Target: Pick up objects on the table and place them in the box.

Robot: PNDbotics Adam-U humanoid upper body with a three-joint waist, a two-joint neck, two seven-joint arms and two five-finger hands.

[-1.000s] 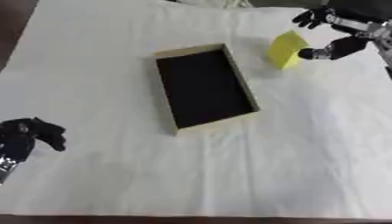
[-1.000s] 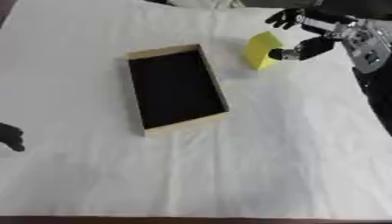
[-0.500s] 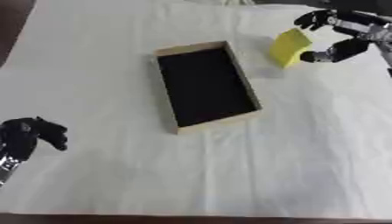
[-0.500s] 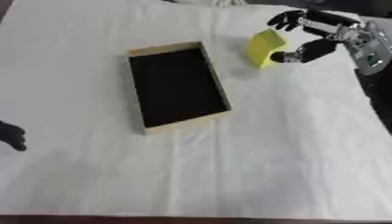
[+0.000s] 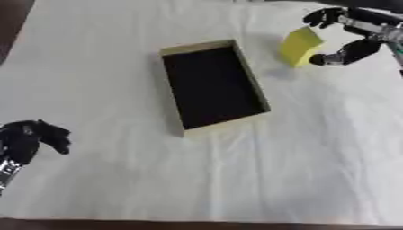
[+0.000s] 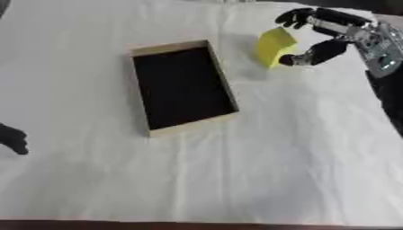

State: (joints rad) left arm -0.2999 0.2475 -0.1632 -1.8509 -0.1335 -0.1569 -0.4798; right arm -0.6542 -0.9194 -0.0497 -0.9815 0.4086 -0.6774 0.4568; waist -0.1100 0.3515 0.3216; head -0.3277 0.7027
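Right hand point(image 6: 319, 33) around yellow block point(image 6: 274, 46)

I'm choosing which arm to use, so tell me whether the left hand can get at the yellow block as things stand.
Probably not. The left hand rests at the near left edge, while the yellow block is far right, past the box, and already between the right hand's open fingers.

Left hand point(image 6: 11, 138) mostly cut off by the right eye view's edge, box point(image 5: 212, 85) interior too dark to tell contents.
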